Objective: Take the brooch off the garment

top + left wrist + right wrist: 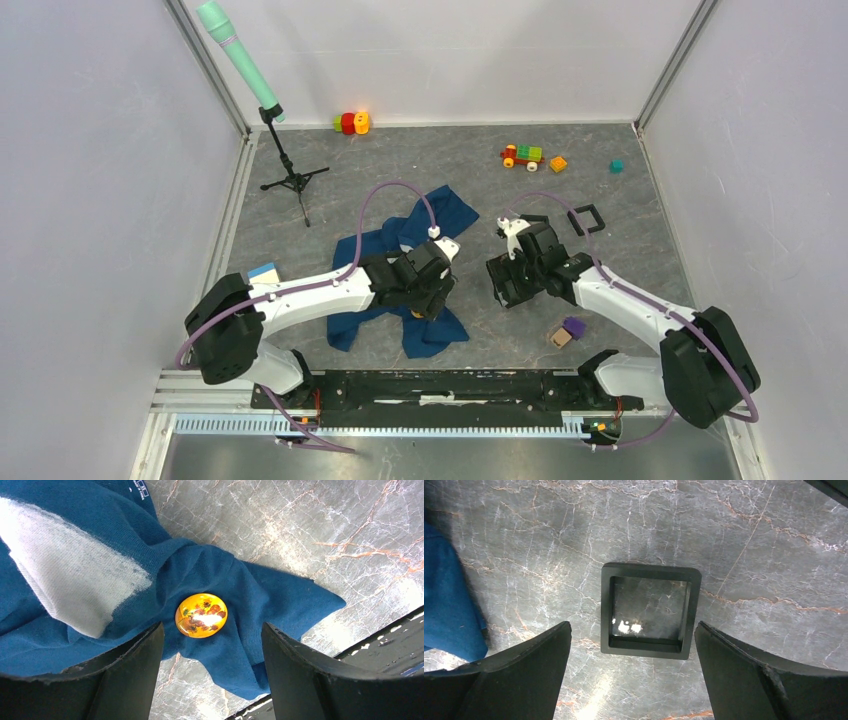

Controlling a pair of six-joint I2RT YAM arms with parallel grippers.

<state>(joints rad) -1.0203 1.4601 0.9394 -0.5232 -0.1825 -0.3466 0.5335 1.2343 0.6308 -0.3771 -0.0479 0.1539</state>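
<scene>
The garment [398,243] is a dark blue T-shirt lying crumpled on the marble table, with a patch of its white print [70,575] showing in the left wrist view. The brooch [201,615], a round glossy yellow disc with orange flowers, sits pinned on a bunched fold of the garment [260,595]. My left gripper [212,630] hovers over it, open, with the brooch just ahead of the gap between the fingers. The brooch [416,313] peeks out below that gripper [428,295]. My right gripper [633,627] is open and empty above a small black square tray [650,611].
A mint-green microphone [240,60] on a black tripod [293,182] stands at the back left. Toy blocks [352,122], a toy car [522,155], an orange block [557,164] and a teal cube [616,166] lie at the back. A black square frame and purple block [573,326] lie to the right.
</scene>
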